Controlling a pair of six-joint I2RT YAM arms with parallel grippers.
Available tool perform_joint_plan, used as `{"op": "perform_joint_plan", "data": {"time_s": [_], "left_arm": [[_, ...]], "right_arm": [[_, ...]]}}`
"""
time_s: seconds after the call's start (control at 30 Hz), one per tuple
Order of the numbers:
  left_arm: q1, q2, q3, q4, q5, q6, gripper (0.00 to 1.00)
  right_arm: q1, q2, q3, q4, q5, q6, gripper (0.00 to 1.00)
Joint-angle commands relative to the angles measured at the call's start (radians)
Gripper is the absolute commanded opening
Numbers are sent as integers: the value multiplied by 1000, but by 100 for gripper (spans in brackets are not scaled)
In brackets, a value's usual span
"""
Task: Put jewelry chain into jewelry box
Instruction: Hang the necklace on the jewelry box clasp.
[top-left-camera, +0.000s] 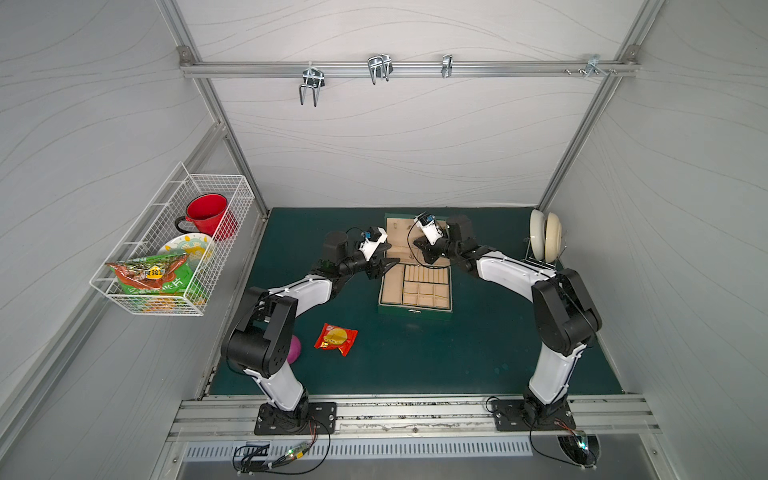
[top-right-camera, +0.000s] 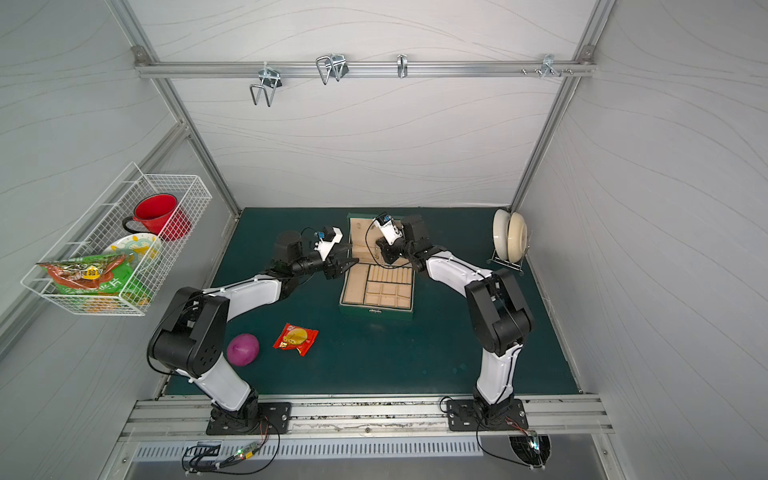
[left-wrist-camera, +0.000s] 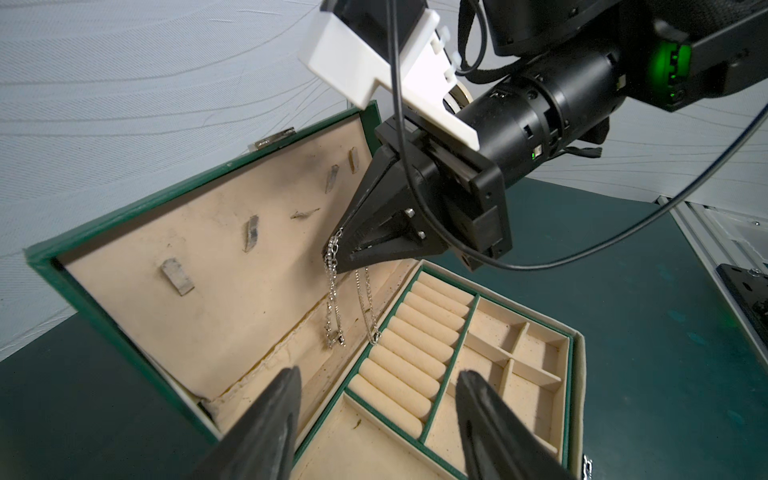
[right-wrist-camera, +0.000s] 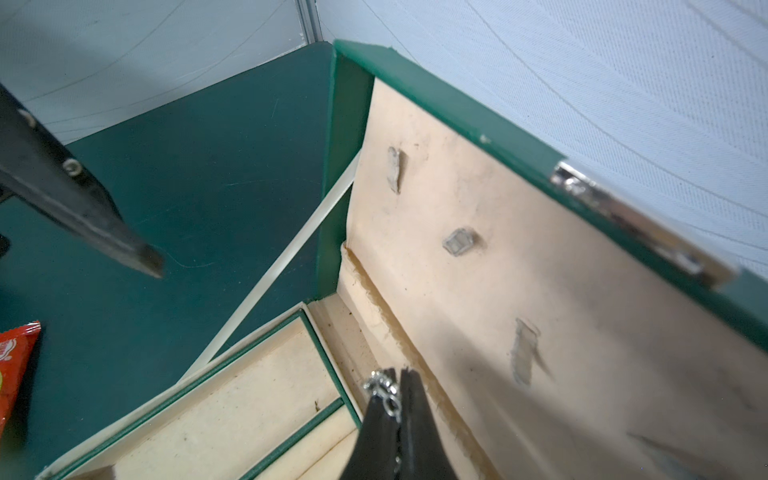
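Several bystanders sit left of the jewelry box (top-left-camera: 413, 313): a wire basket (top-left-camera: 124, 286) on the side wall far to its left, holding a red mug (top-left-camera: 206, 214). Nearer the box, on the mat and toward its front-left, lie a purple ball (top-right-camera: 243, 350) and a red snack packet (top-left-camera: 336, 338).

Left gripper (left-wrist-camera: 376, 376): at the box's left edge, jaws spread apart, nothing between them. In the left wrist view its two fingers frame the ring rolls (left-wrist-camera: 415, 332) from above, clear of the lining.

Box: open, lid (left-wrist-camera: 208, 249) standing up at the back, beige lining facing forward, small hooks (left-wrist-camera: 177, 281) on it. All the compartments that can be seen hold nothing.

Right gripper (left-wrist-camera: 345, 253): over the back of the box, just in front of the lid, jaws pressed together on the jewelry chain (left-wrist-camera: 331, 286). The chain hangs from the tips in two thin strands, down over the strip between lid and ring rolls (whether the low ends touch the lining, cannot tell). In the right wrist view a few links bunch at the pinched tips (right-wrist-camera: 399, 376).

Right of the box, well apart and near the back corner: a rack (top-left-camera: 540, 259) with two cream dishes (top-left-camera: 545, 239) on edge.
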Motion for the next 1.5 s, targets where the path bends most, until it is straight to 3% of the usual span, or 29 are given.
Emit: {"op": "perform_joint_plan", "data": {"time_s": [0.0, 1.2, 1.47], "left_arm": [[4, 15, 45, 11, -6, 14, 64], [3, 22, 68, -29, 12, 33, 64], [-19, 202, 214, 86, 36, -68, 60]], "right_arm": [[-11, 10, 21, 37, -8, -20, 0], [-31, 20, 73, 10, 3, -49, 0], [-35, 5, 61, 14, -3, -41, 0]]}}
